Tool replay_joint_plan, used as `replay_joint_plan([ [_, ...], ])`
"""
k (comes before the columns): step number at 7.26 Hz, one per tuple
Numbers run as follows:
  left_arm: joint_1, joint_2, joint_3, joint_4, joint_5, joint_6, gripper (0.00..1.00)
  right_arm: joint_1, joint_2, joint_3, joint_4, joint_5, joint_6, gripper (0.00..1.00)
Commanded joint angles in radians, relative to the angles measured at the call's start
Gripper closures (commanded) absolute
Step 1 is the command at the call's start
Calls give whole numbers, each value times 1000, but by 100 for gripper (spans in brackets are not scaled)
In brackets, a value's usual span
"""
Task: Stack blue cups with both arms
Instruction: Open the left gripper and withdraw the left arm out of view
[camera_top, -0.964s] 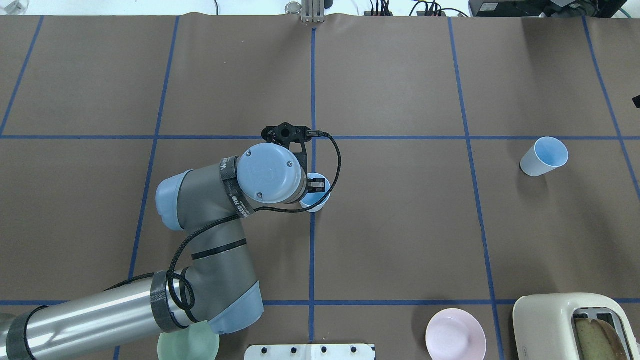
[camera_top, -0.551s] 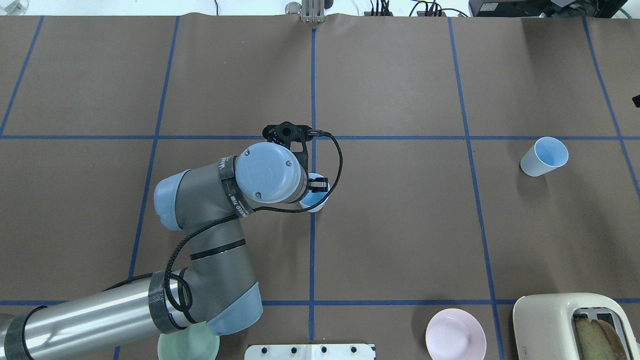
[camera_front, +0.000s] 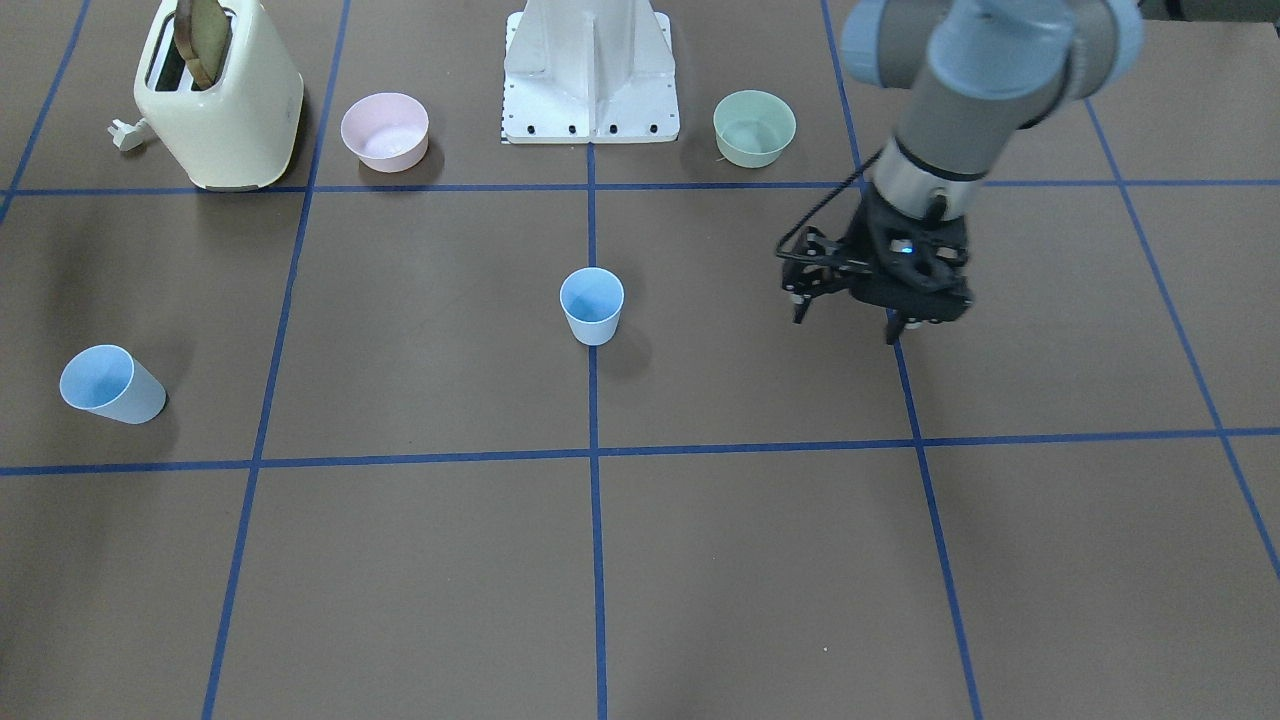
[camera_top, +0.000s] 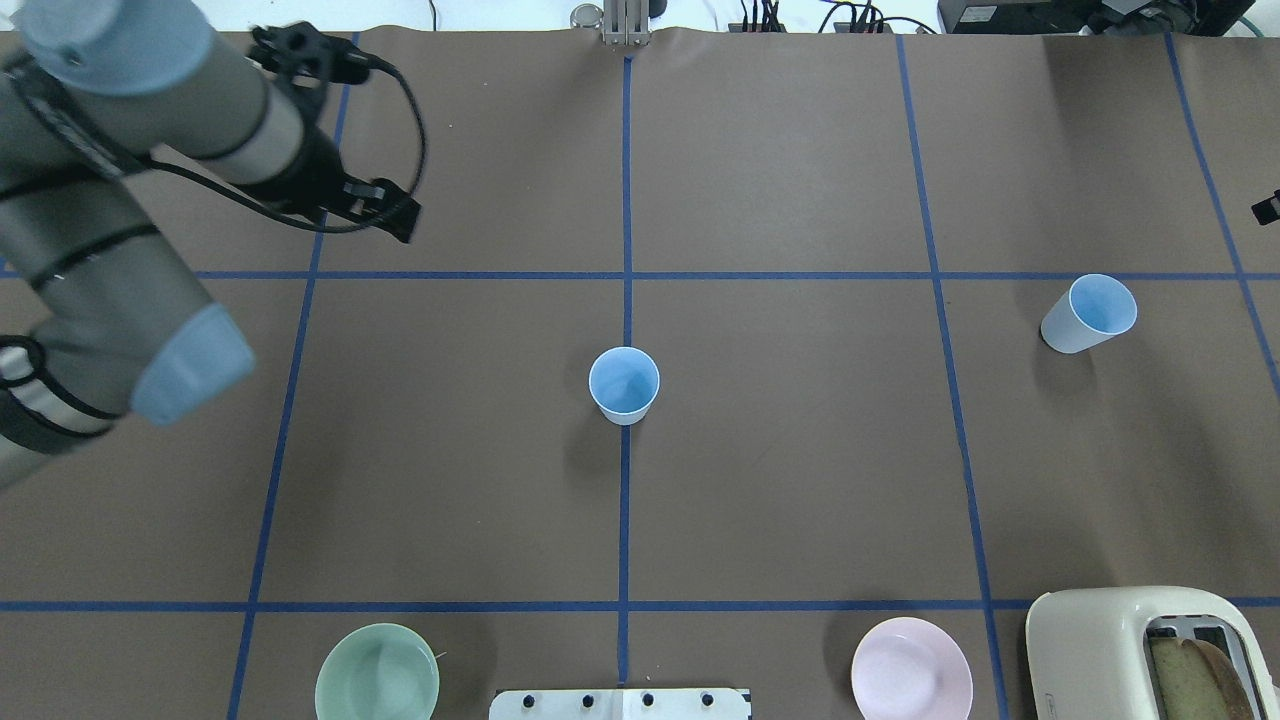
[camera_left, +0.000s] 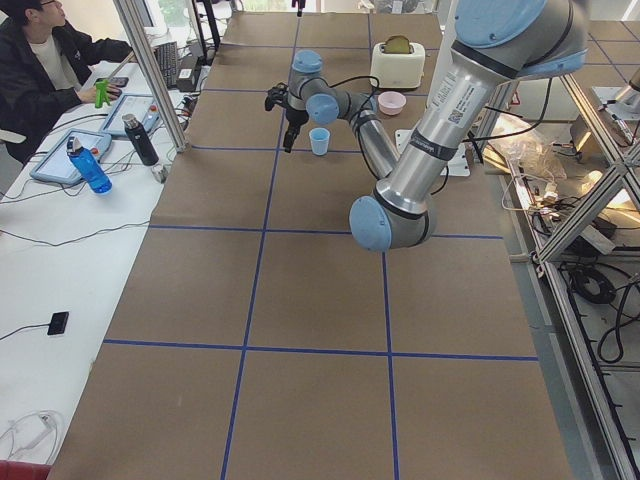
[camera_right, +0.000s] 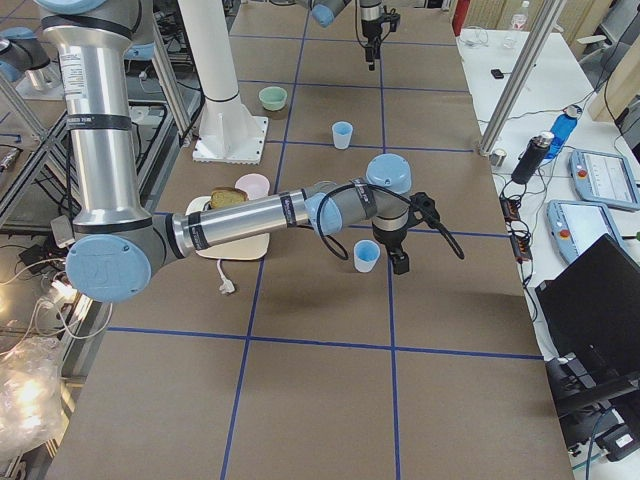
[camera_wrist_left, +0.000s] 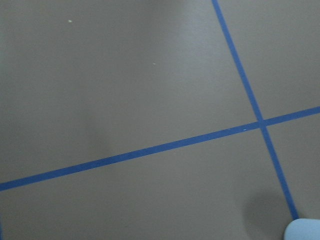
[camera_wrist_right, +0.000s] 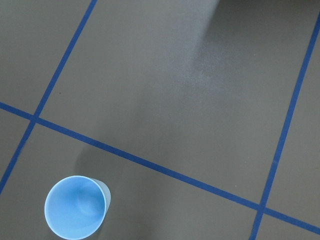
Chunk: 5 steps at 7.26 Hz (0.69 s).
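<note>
One blue cup (camera_top: 624, 384) stands upright on the centre line, also in the front view (camera_front: 592, 304). The other blue cup (camera_top: 1089, 312) stands at the far right, at the far left in the front view (camera_front: 110, 385) and from above in the right wrist view (camera_wrist_right: 75, 207). My left gripper (camera_top: 385, 208) hangs open and empty over the table far left of the centre cup, but right of it in the front view (camera_front: 847, 322). My right gripper (camera_right: 400, 262) shows beside the right cup only in the side views. I cannot tell if it is open.
A cream toaster (camera_top: 1150, 650) with bread stands at the near right corner. A pink bowl (camera_top: 911, 668) and a green bowl (camera_top: 377, 672) sit on either side of the white pedestal base (camera_top: 620, 703).
My left gripper was at the centre cup's rim. It has let go and moved up and far left. The cup stays upright on the centre line. The right cup has not moved.
</note>
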Motion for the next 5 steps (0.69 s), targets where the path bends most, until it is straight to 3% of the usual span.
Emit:
replay_joint_plan([
  [1,-284,164,48,7,-135,393,1,-58,-1,0,0,0,41,0],
  [2,-376,227,113,27,-152,566,1,-88,-3,0,0,-1,81,0],
  [4,-510,242,303,52,-188,725,1,-150,-7,-6,0,-33,118,0],
  [5,-518,263,306,35,-186,794,1,-170,-3,-40,2,-44,119,0],
])
